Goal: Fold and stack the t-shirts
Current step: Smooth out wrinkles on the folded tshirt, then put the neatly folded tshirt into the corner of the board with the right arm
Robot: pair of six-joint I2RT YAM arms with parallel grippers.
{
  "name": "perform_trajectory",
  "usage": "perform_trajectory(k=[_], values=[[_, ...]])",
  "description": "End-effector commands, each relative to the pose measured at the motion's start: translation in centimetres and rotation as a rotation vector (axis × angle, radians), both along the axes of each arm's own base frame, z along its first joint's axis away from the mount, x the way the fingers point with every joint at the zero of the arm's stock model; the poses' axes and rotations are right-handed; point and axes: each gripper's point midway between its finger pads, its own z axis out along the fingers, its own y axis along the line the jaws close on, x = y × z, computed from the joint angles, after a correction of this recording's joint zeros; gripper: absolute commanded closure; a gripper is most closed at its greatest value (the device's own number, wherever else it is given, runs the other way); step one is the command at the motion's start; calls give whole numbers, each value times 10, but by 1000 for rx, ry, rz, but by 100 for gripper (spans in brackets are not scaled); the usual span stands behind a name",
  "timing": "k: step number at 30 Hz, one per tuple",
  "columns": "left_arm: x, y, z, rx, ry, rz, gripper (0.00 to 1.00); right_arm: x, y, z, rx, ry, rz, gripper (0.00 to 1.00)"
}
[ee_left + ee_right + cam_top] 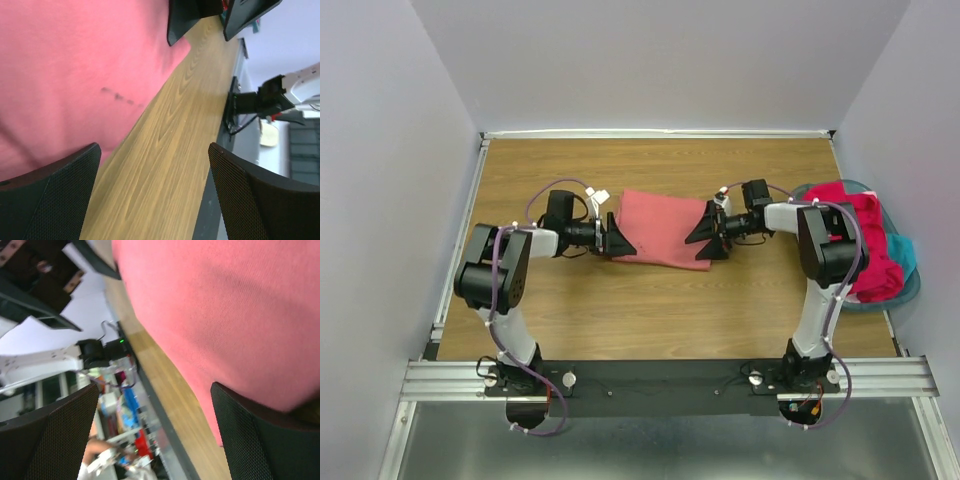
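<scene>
Now the folded pink shirt (660, 240) lies on the table (620, 320), its long axis running left to right between the arms; the left gripper (620, 237) and right gripper (703, 235), fingers spread wide and empty, each face their own short edge, equally near

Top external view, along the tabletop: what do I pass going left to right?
In order: left claw, open → folded salmon-pink cloth t-shirt → right claw, open → round teal plastic basket at the table's right edge.
</scene>
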Motion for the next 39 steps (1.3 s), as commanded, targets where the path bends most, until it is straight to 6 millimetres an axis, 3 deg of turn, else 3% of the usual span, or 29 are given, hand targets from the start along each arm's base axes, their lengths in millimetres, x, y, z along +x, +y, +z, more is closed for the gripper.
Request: perform_trajectory(k=[1,4,6,8,11,12,15,16,17,18,20,22,24,25,26,27,30,31,32,34,35,36,37,38,39], values=[[15,16,29,117,-157,84,4,16,-18,5,-160,-118,-40,0],[40,23,75,237,-367,174,4,31,-19,58,-150,-275,-57,0],[48,23,92,333,-456,227,4,43,-22,81,-183,-365,-83,0],[52,11,115,422,-546,273,4,51,-27,103,-229,-454,-112,0],[54,-10,127,533,-632,313,4,70,-51,110,-417,-561,-168,0],[50,-29,129,542,-644,306,4,74,-57,114,-452,-588,-180,0],[53,-45,125,596,-653,326,4,78,-75,117,-567,-642,-208,0],[54,-52,113,615,-630,317,4,77,-79,116,-586,-647,-211,0],[57,-62,120,605,-641,312,4,77,-81,117,-603,-658,-211,0],[60,-63,108,636,-611,303,4,76,-85,117,-631,-671,-203,0],[74,-60,119,651,-615,353,4,74,-86,117,-654,-675,-196,0],[81,-55,124,630,-603,372,4,73,-81,116,-671,-687,-186,0],[82,-51,118,609,-579,363,4,67,-58,107,-680,-686,-130,0],[81,-47,108,627,-560,353,4,66,-54,100,-718,-685,-123,0],[81,-44,103,647,-556,352,4,60,-34,89,-730,-689,-69,0],[79,-40,97,666,-546,352,4,59,-28,84,-762,-696,-57,0],[85,-16,90,677,-517,394,4,49,7,66,-816,-707,10,0],[93,2,90,677,-495,435,4,51,17,65,-822,-717,18,0],[97,12,90,683,-484,457,4,43,34,53,-829,-711,65,0],[106,33,93,691,-467,502,4,44,50,46,-844,-704,63,0],[116,54,96,697,-456,550,4,44,55,40,-856,-699,68,0],[118,62,98,696,-447,565,4,43,62,22,-891,-674,84,0],[123,79,103,698,-446,602,4,46,67,20,-895,-672,79,0],[124,86,109,693,-452,617,4,48,65,5,-930,-646,72,0],[126,91,108,696,-448,625,4,50,65,7,-935,-647,60,0]])
